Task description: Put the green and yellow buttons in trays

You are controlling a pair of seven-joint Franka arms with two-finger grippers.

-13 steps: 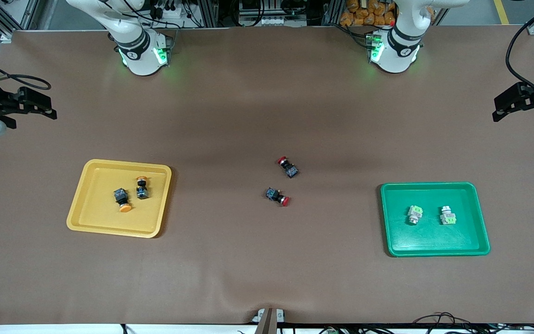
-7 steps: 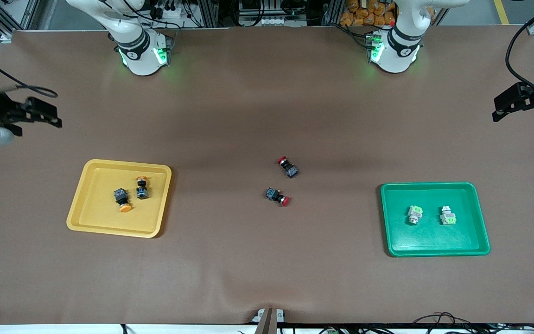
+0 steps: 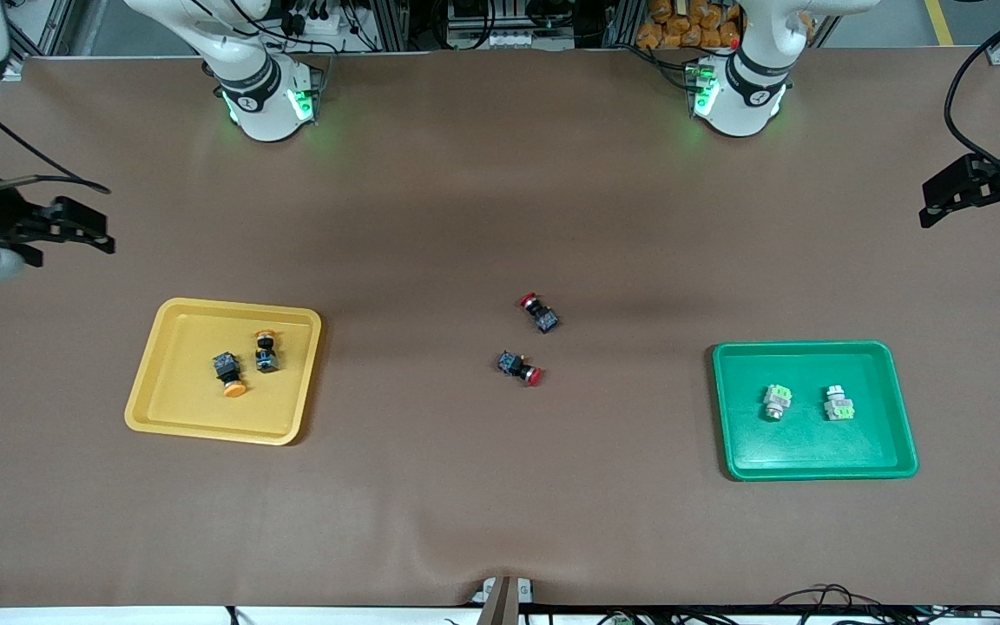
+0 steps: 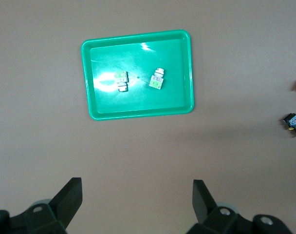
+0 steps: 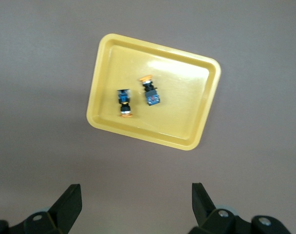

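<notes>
Two yellow-capped buttons (image 3: 229,373) (image 3: 266,350) lie in the yellow tray (image 3: 161,408), also in the right wrist view (image 5: 124,103) (image 5: 150,90) (image 5: 196,87). Two grey-green buttons (image 3: 776,401) (image 3: 838,404) lie in the green tray (image 3: 812,456), also in the left wrist view (image 4: 121,80) (image 4: 157,78) (image 4: 138,109). My left gripper (image 3: 943,194) (image 4: 137,197) is open and empty, high over the table's edge at the left arm's end. My right gripper (image 3: 88,230) (image 5: 137,197) is open and empty, high over the table's edge at the right arm's end.
Two black switches with red caps (image 3: 538,312) (image 3: 520,367) lie on the brown table (image 3: 500,486) between the trays; both show at least partly in the left wrist view (image 4: 294,122). The arms' bases (image 3: 261,95) (image 3: 739,91) stand at the table's edge farthest from the front camera.
My right gripper has shifted slightly toward the table's middle and down in the front view. My left gripper has barely moved. The buttons and trays have not moved.
</notes>
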